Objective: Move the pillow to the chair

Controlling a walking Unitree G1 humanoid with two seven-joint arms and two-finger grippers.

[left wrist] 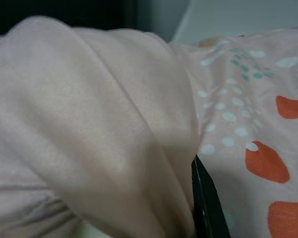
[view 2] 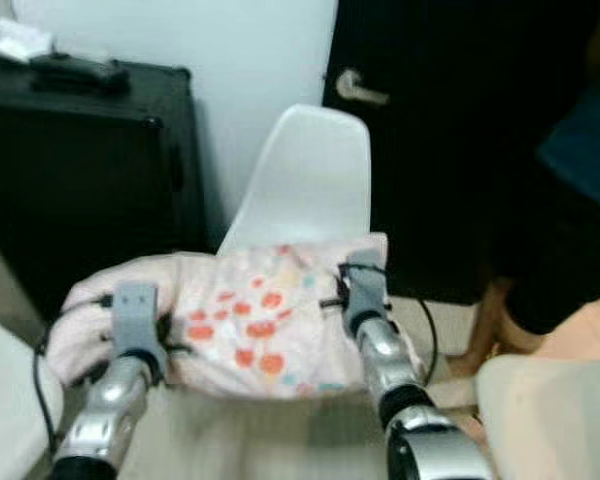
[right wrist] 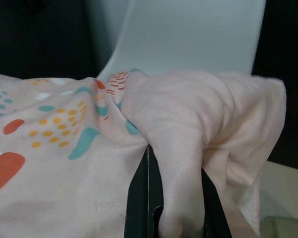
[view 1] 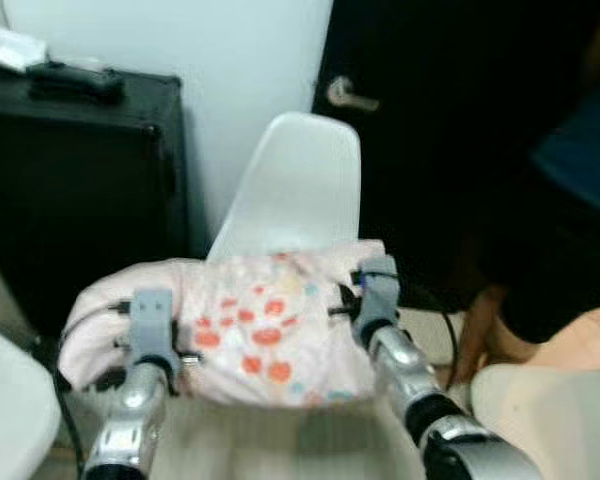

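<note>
Pink fabric of the pillow [view 1: 265, 335] is bunched in both my grips: left gripper [view 1: 152, 345] pinching at 9 o'clock, right gripper [right wrist: 171, 208] clamped at 3 o'clock. White chair [view 1: 300, 185] sits behind, at 12.

Pink pillow [left wrist: 99, 129] (orange blotches) close-up
</note>
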